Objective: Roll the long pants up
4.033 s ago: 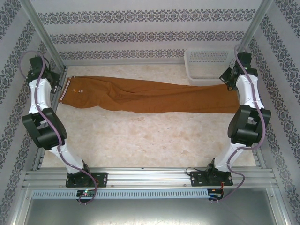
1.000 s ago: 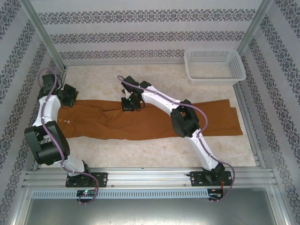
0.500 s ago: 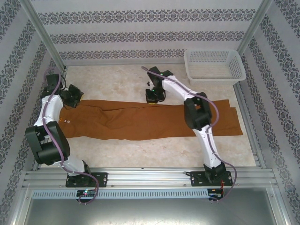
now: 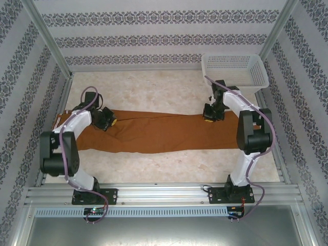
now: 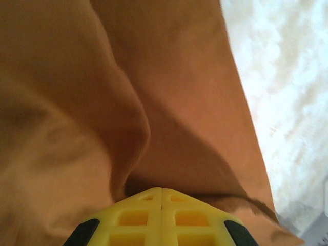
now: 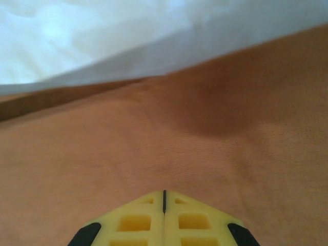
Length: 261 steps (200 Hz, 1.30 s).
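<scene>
— So, where are the pants [image 4: 169, 132]?
— Stretched lengthwise across the surface [image 4: 154, 87], the wider end by my left arm [image 4: 76, 122], the leg ends by my right arm [image 4: 237, 101]. Nothing is rolled yet, so I judge this to be the flattening step.
— And the jaws?
— Both pairs are closed tip to tip. The left jaws sit low on the cloth, with a fold [image 5: 128, 118] bulging just ahead of them. The right jaws rest near the far edge of the legs, where the cloth looks smooth. I see no fabric pinched in either.
— Next?
— I think I must open both pairs, take one end by its corners and turn it over evenly, so the roll starts straight. That fold may need pressing out first.
</scene>
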Tool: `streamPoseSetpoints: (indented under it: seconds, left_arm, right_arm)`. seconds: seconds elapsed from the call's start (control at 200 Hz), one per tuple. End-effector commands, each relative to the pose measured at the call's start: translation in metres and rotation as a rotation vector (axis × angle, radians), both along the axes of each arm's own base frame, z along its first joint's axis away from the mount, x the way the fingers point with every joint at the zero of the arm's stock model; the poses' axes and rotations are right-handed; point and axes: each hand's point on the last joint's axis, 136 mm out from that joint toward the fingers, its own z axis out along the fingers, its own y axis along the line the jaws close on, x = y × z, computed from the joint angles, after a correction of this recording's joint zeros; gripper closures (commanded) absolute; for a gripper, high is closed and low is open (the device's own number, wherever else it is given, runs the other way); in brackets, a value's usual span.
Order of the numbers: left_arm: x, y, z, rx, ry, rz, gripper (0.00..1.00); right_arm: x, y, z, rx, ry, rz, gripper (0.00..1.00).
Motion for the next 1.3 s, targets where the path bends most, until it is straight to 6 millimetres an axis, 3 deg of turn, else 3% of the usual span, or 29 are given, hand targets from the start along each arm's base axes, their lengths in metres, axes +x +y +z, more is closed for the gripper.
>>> streamPoseSetpoints:
  seconds: [0.0, 0.115, 0.28, 0.47, 0.56, 0.644, 0.674, 0.729, 0.744, 0.779, 0.839, 0.879, 0.944, 0.964, 1.079, 1.299]
  left_arm:
    - [0.039, 0.008, 0.000, 0.061, -0.049, 0.032, 1.00]
    - [0.065, 0.008, -0.011, 0.083, -0.028, 0.014, 1.00]
    - [0.098, 0.010, -0.034, 0.095, 0.003, -0.002, 1.00]
    - [0.130, 0.010, -0.053, 0.100, 0.021, -0.021, 1.00]
    - [0.142, 0.012, -0.052, 0.103, 0.013, -0.020, 1.00]
    - [0.155, 0.015, -0.030, 0.108, -0.028, -0.019, 1.00]
    - [0.160, 0.018, -0.017, 0.110, -0.052, -0.016, 1.00]
    - [0.168, 0.025, 0.012, 0.123, -0.103, -0.008, 1.00]
    - [0.169, 0.028, 0.020, 0.125, -0.115, -0.005, 1.00]
    - [0.173, 0.032, 0.042, 0.131, -0.150, -0.002, 1.00]
    - [0.176, 0.037, 0.075, 0.140, -0.203, -0.012, 1.00]
    - [0.175, 0.037, 0.093, 0.141, -0.230, -0.024, 0.75]
    - [0.169, 0.034, 0.116, 0.140, -0.275, -0.037, 0.14]
    - [0.166, 0.034, 0.121, 0.140, -0.284, -0.039, 0.02]
    - [0.148, 0.027, 0.129, 0.102, -0.310, -0.043, 0.00]
    - [0.113, 0.007, 0.109, -0.018, -0.309, -0.049, 0.00]
  right_arm:
    - [0.006, -0.020, -0.013, -0.038, 0.004, -0.021, 1.00]
    - [0.005, -0.043, -0.027, -0.093, 0.046, -0.060, 1.00]
    - [-0.012, -0.077, -0.048, -0.172, 0.140, -0.114, 1.00]
    - [-0.017, -0.083, -0.043, -0.146, 0.143, -0.153, 1.00]
    - [-0.019, -0.087, -0.040, -0.167, 0.142, -0.156, 1.00]
    - [-0.014, -0.089, -0.025, -0.159, 0.075, -0.162, 1.00]
    - [-0.012, -0.089, -0.015, -0.146, 0.039, -0.173, 0.89]
    - [-0.010, -0.096, 0.005, -0.133, -0.021, -0.209, 0.40]
    - [-0.010, -0.099, 0.011, -0.134, -0.037, -0.221, 0.30]
    - [-0.011, -0.107, 0.024, -0.139, -0.065, -0.242, 0.19]
    - [-0.014, -0.129, 0.045, -0.177, -0.095, -0.275, 0.11]
    - [-0.018, -0.144, 0.053, -0.209, -0.096, -0.294, 0.08]
    - [-0.029, -0.171, 0.056, -0.249, -0.061, -0.355, 0.04]
    - [-0.033, -0.177, 0.055, -0.249, -0.047, -0.379, 0.04]
    - [-0.045, -0.201, 0.039, -0.259, 0.005, -0.466, 0.04]
    - [-0.056, -0.229, 0.022, -0.304, 0.118, -0.501, 0.04]
